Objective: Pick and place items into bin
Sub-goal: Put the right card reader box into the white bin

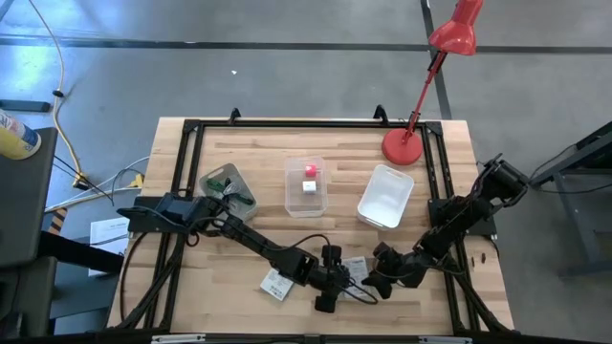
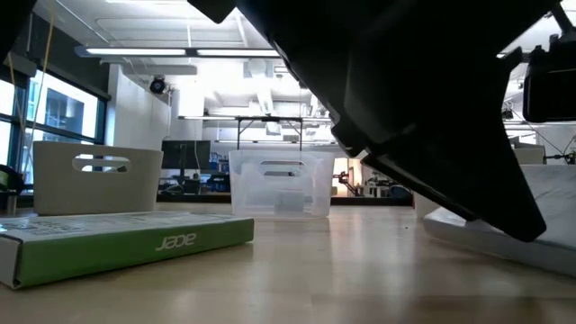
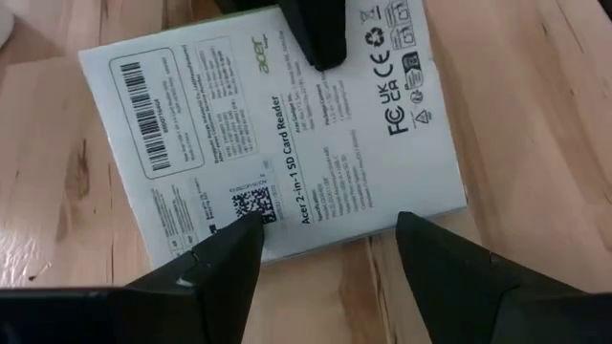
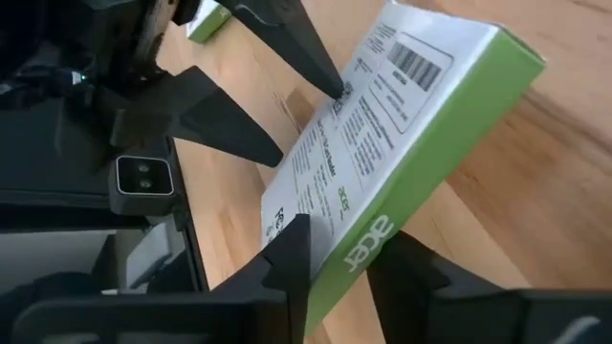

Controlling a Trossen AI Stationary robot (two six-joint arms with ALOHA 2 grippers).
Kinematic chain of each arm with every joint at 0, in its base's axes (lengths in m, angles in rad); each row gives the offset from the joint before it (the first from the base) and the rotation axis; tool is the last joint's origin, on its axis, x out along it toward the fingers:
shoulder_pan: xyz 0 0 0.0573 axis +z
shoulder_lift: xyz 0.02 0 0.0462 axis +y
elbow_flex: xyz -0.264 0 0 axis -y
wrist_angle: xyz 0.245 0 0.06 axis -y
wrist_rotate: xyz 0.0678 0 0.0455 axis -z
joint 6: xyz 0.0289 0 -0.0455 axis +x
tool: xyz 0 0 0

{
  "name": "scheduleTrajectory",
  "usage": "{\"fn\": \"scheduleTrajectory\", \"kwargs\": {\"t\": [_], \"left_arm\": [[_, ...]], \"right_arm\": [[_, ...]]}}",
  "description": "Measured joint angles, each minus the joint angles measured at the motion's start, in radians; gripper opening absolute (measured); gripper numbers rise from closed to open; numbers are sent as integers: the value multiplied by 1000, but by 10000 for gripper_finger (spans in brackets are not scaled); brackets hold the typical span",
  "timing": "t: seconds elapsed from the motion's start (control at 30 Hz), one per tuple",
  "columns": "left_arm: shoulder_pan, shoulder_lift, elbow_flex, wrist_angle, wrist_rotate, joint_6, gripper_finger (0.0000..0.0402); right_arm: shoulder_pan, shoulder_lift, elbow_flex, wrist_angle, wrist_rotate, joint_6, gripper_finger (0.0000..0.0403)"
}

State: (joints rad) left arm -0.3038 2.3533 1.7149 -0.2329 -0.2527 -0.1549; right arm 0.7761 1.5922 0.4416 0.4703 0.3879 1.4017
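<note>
Left gripper: jaws spread wide, holding nothing, hovering at the edge of a flat white printed packet.
Right gripper: jaws pinching the green edge of that packet (tilted up).
Packet location: near edge of table, centre.

The packet between the right gripper's black fingers was white with black print, a barcode and a lime-green edge. Another packet, at seven o'clock on the pale wooden table, was white too. The clear bin showed a pink cube and a white cube. At one o'clock stood a red lamp; beside it a white tray.
</note>
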Motion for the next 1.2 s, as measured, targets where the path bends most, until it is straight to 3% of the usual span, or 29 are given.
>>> {"fn": "scheduleTrajectory", "kwargs": {"t": [0.17,0.57,1.2], "left_arm": [[1,1,0,1,-7,12,232],[9,-62,-1,-2,-79,126,232],[22,-50,1,-7,-73,128,232]], "right_arm": [[0,0,0,2,20,-39,100],[9,0,1,-1,96,-99,78],[10,1,1,-3,84,-85,82]]}}
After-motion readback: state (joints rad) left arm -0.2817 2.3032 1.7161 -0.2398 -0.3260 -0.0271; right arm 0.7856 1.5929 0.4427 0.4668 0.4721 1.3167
